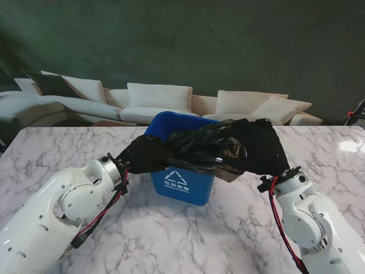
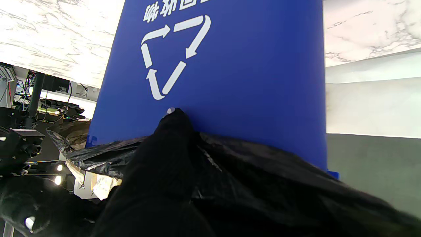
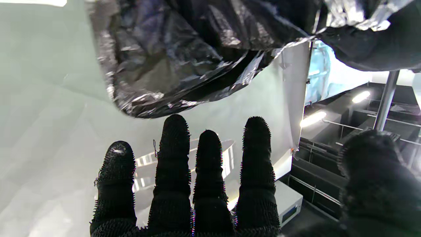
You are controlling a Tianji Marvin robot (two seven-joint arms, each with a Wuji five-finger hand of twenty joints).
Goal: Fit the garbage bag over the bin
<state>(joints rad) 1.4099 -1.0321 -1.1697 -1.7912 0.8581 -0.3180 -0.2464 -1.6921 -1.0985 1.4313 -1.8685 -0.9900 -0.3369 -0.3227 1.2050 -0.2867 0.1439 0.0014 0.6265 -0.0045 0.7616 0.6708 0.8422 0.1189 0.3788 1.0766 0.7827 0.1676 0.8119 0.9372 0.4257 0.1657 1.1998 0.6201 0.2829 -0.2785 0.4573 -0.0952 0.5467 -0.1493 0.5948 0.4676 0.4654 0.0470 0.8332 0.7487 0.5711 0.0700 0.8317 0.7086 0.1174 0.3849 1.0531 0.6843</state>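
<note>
A: Stand view. The blue bin [image 1: 181, 171] sits upright mid-table on the marble table [image 1: 51, 148], recycling mark facing the robot. The black garbage bag [image 1: 205, 149] is stretched across its near rim between the left hand [image 1: 147, 155] and the right hand [image 1: 259, 147]. Which step would you call this?

B: Spreading the mouth, I'd judge; the far rim shows bare blue, so the bag is not yet over the bin.

A: Left wrist view. A gloved finger [image 2: 174, 131] presses the bag's edge against the bin's front wall just under the rim; the hand looks closed on the film.

B: Right wrist view. Fingers [image 3: 172, 154] straight and side by side, thumb apart, the bag [image 3: 184, 56] hanging clear of the fingertips. Whether the palm pins any film, I cannot tell.

A: Next, probably: carry the open mouth past the far rim, then draw it down.
</note>
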